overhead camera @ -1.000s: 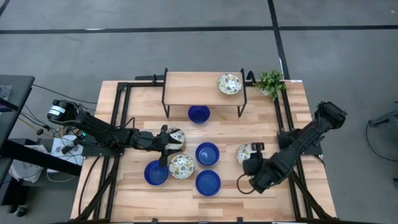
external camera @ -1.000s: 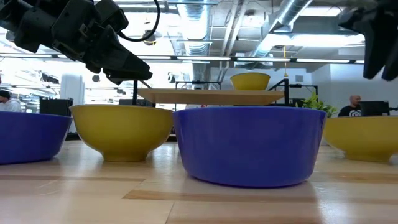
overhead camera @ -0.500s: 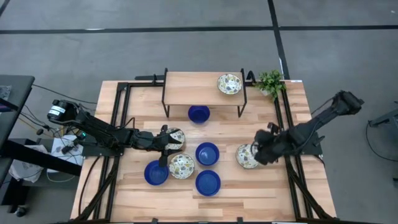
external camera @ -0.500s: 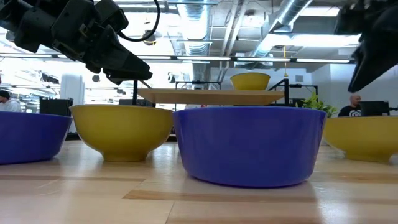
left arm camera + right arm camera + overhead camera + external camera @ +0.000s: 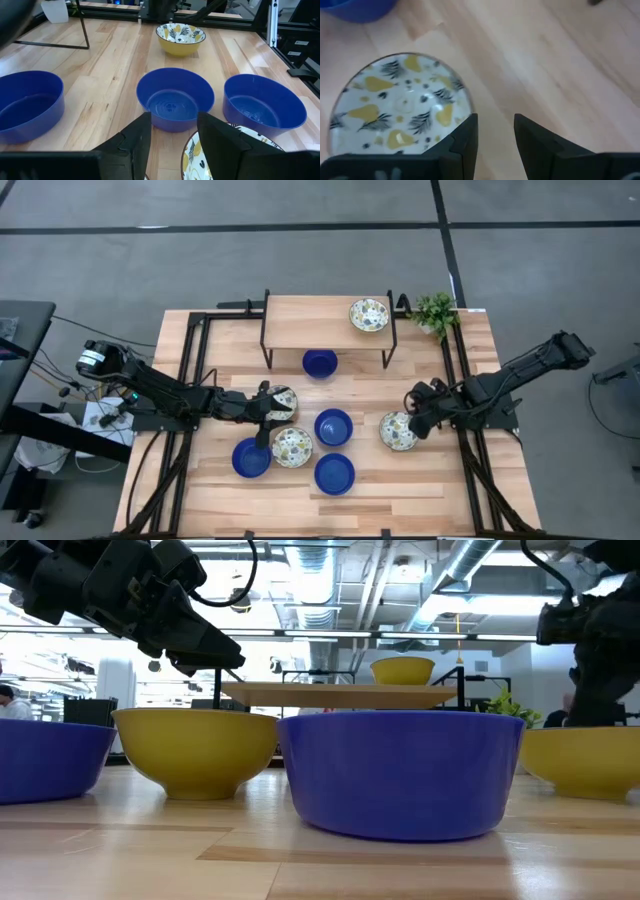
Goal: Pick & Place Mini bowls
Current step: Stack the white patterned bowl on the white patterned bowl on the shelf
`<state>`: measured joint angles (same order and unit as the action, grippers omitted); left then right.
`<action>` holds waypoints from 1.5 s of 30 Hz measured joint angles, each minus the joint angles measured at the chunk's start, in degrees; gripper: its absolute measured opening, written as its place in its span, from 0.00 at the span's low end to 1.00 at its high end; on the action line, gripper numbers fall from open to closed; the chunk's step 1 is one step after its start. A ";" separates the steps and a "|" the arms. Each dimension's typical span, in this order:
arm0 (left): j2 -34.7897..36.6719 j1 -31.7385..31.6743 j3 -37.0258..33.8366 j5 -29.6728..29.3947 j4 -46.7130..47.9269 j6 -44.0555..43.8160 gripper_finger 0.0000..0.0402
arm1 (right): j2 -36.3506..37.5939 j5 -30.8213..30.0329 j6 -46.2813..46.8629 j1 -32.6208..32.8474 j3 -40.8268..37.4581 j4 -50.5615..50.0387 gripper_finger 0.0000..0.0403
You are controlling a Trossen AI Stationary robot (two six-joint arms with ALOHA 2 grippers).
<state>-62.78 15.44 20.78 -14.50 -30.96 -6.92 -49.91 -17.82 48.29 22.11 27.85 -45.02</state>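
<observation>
- My right gripper [image 5: 417, 418] has swung down from the near-right part of the table over the last second; it now hangs at the right-hand rim of the patterned bowl on the right [image 5: 398, 431].
- In the right wrist view its fingers [image 5: 465, 137] stand apart just beside that bowl's rim, gripping nothing. I judge this the approach to a pick; a grasp is not yet made.
- My left gripper [image 5: 268, 416] has not moved. It hovers, fingers spread and empty, between the patterned bowl at left [image 5: 281, 402] and the patterned bowl nearer me [image 5: 291, 447].
- The blue bowls [image 5: 333, 427] lie as before: one at centre, one near centre, one near left, one under the shelf [image 5: 325, 322].
- One patterned bowl on the shelf [image 5: 369, 314] sits at its right end.
- Next I would have to straddle the rim cleanly; a glancing pinch could tip the bowl.
</observation>
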 joint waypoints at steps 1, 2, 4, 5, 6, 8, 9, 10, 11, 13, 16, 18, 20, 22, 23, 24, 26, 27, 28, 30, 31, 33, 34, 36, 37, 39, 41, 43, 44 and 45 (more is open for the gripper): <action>0.00 0.00 0.00 0.00 0.00 0.00 0.39 | 0.02 1.05 -0.51 0.00 -0.01 0.51 0.29; 0.00 -0.02 0.00 0.00 0.00 0.00 0.39 | -0.02 1.98 -1.11 -0.02 -0.01 1.43 0.29; 0.00 -0.01 0.00 0.00 0.00 0.00 0.39 | -0.02 3.12 -2.09 -0.02 -0.01 2.53 0.29; 0.00 0.00 0.00 0.00 0.00 0.00 0.39 | -0.02 3.25 -2.07 -0.02 -0.01 2.54 0.29; 0.00 -0.01 0.00 0.00 0.00 0.00 0.39 | -0.02 3.32 -1.91 -0.02 -0.01 2.39 0.29; 0.00 -0.01 0.00 0.00 -0.01 0.00 0.39 | -0.02 3.39 -1.83 -0.02 -0.01 2.08 0.29; 0.00 -0.02 0.00 0.00 0.00 0.00 0.39 | -0.02 3.46 -1.82 -0.02 -0.01 2.06 0.29; 0.00 -0.01 0.00 0.00 0.00 0.00 0.39 | -0.02 3.51 -1.81 -0.02 -0.01 2.06 0.29; 0.00 -0.01 0.00 0.00 -0.01 0.00 0.39 | -0.02 3.55 -1.81 -0.02 -0.01 2.04 0.29; 0.00 -0.01 0.00 0.00 0.00 0.00 0.39 | -0.27 3.98 -1.79 -0.02 -0.01 2.06 0.29; 0.00 0.00 0.00 0.00 0.00 0.00 0.39 | -1.67 4.41 -1.77 -0.02 -0.01 1.94 0.29; 0.00 -0.02 0.00 0.00 0.00 0.00 0.39 | -3.35 4.43 -1.79 -0.02 0.01 2.03 0.29; 0.00 0.00 0.00 0.00 0.00 0.00 0.39 | -5.08 4.45 -2.03 -0.02 -0.01 2.05 0.29; 0.00 0.00 0.00 0.00 0.00 0.00 0.39 | -6.79 4.49 -2.07 -0.02 -0.01 2.28 0.29; 0.00 -0.02 0.00 0.00 0.00 0.00 0.39 | -7.57 4.55 -2.10 -0.02 -0.01 2.30 0.29; 0.00 -0.01 0.00 0.00 0.00 0.00 0.39 | -8.27 4.56 -2.20 -0.02 -0.01 2.40 0.29; 0.00 0.00 0.00 0.00 -0.01 0.00 0.39 | -9.47 4.58 -2.24 -0.02 -0.01 2.48 0.29; 0.00 -0.01 0.00 0.00 0.00 0.00 0.39 | -9.92 4.58 -2.24 -0.02 -0.01 2.51 0.29; 0.00 -0.02 0.00 -0.02 0.00 0.00 0.39 | -10.29 4.58 -2.26 -0.02 -0.01 2.70 0.29; 0.00 -0.02 0.00 0.00 0.00 0.00 0.39 | -10.76 4.58 -2.37 -0.02 -0.01 3.44 0.29; 0.00 0.00 0.00 0.00 0.00 0.00 0.39 | -10.84 4.73 -2.77 -0.02 -0.01 4.07 0.29; 0.00 0.00 0.00 0.00 0.00 0.00 0.39 | -10.86 5.84 -3.72 -0.02 -0.01 5.49 0.29; 0.00 -0.01 0.00 0.00 0.00 0.00 0.39 | -10.86 6.29 -4.15 -0.02 -0.01 6.28 0.29; 0.00 -0.01 0.00 0.00 0.00 0.00 0.39 | -10.84 7.11 -4.91 -0.02 -0.01 7.62 0.29; 0.00 -0.01 0.00 0.00 0.00 0.00 0.39 | -10.84 7.44 -5.08 -0.02 0.01 7.94 0.29; 0.00 0.00 0.00 0.00 0.00 0.00 0.39 | -10.84 7.49 -5.21 -0.02 0.01 8.10 0.29; 0.00 0.00 0.00 0.00 0.00 0.00 0.39 | -10.84 7.50 -5.23 -0.02 0.01 8.07 0.29; 0.00 -0.02 0.00 0.00 0.00 0.00 0.39 | -10.84 7.49 -5.27 -0.02 0.00 8.07 0.29; 0.00 -0.01 0.00 0.00 0.00 0.00 0.39 | -10.84 7.46 -5.28 -0.02 -0.01 8.07 0.29; 0.00 -0.02 0.00 -0.01 0.00 0.00 0.39 | -10.84 7.40 -5.30 -0.02 -0.01 8.07 0.29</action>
<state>-62.78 15.42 20.78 -14.51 -30.96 -6.92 -60.75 -10.41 42.98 22.09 27.84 -36.95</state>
